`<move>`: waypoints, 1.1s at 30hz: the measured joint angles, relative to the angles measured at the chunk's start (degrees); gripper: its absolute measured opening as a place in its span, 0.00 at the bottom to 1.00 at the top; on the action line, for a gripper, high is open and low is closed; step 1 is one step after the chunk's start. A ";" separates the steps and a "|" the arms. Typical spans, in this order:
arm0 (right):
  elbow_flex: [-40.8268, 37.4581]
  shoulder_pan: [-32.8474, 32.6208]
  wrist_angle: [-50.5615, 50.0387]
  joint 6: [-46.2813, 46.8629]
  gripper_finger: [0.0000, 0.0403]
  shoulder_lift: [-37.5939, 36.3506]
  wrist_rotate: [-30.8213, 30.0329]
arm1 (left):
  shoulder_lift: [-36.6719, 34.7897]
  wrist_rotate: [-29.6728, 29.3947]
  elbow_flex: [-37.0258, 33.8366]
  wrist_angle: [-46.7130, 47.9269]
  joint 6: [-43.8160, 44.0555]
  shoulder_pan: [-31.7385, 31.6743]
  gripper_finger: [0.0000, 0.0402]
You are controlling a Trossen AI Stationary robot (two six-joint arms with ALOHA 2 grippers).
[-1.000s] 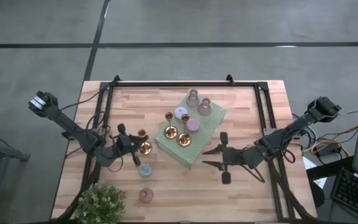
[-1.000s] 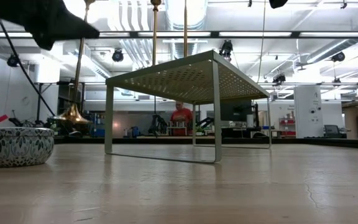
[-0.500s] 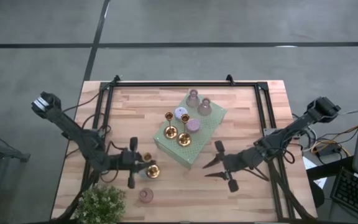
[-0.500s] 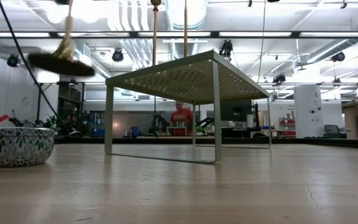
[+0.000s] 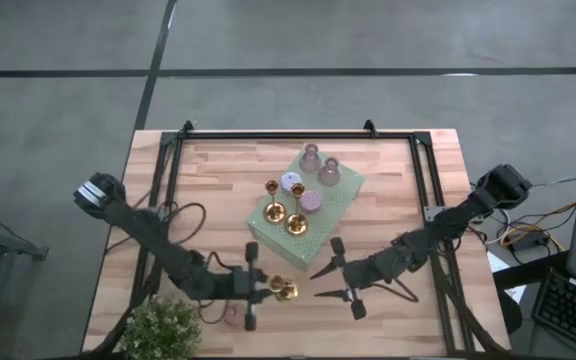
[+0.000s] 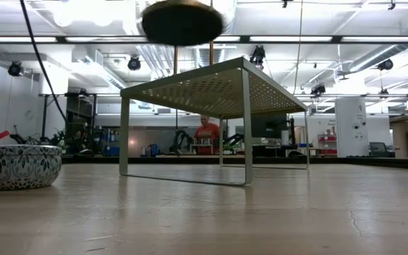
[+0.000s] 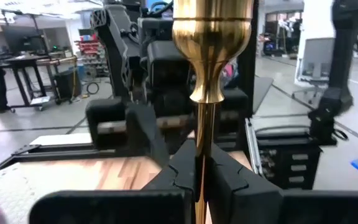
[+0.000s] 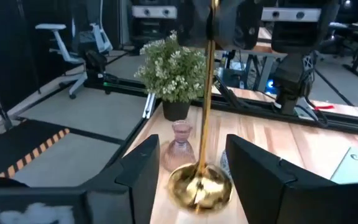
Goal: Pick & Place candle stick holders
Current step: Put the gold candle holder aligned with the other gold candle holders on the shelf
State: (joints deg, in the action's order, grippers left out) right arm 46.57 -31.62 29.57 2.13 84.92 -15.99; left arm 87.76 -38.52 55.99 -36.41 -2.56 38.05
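Observation:
My left gripper is shut on a slim gold candlestick near the table's front, left of centre. The low view shows its round base from below, high over the table. My right gripper stands open just right of it, facing it. In the right wrist view its fingers stand on either side of the base, short of it. Two more gold candlesticks and pastel holders stand on the pale-green perforated stand. A pink holder stands on the table. My left gripper pinches the candlestick's thin stem between its two fingers, below the cup. The fingers come level from the table's left and lie across the stem. The candlestick stands upright in the hold, with its base hanging clear of the table.
A leafy plant stands at the front left corner. A patterned squat bowl sits on the table at the left of the low view. Two pinkish vases stand on the stand's far end. A black frame edges the table.
My left gripper has carried the gold candlestick toward the table's near edge and to the right, and has lifted it well clear of the table. It stays upright. My right gripper has moved toward the near edge and a little left, toward the candlestick.

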 joint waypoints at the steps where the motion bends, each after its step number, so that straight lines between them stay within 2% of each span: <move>1: 0.42 0.00 -0.03 -0.07 0.45 0.62 -0.04 | 1.24 -0.02 1.01 -1.05 -0.29 -0.24 0.04; 5: 2.15 0.13 -0.02 -0.41 0.48 3.07 -0.60 | 5.04 1.98 3.87 -5.60 0.46 -1.30 0.04; 8: 3.17 0.15 -0.16 -1.27 0.48 4.45 -0.63 | 6.82 3.50 5.28 -5.50 -0.27 -1.63 0.04; 23: 7.43 0.68 -0.15 -1.03 0.42 8.87 1.03 | 7.53 3.52 5.65 -6.23 0.23 -3.99 0.05; 28: 8.06 0.70 -0.13 -1.88 0.36 9.23 1.29 | 7.53 3.76 5.63 -6.49 0.50 -3.95 0.04; 33: 8.06 0.72 -0.39 -1.74 0.27 9.04 1.27 | 7.53 3.80 5.63 -6.33 0.50 -3.99 0.05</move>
State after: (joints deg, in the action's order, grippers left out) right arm 54.63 -30.90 29.18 0.39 93.96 -14.72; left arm 95.29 -34.72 61.63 -42.74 -2.07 34.07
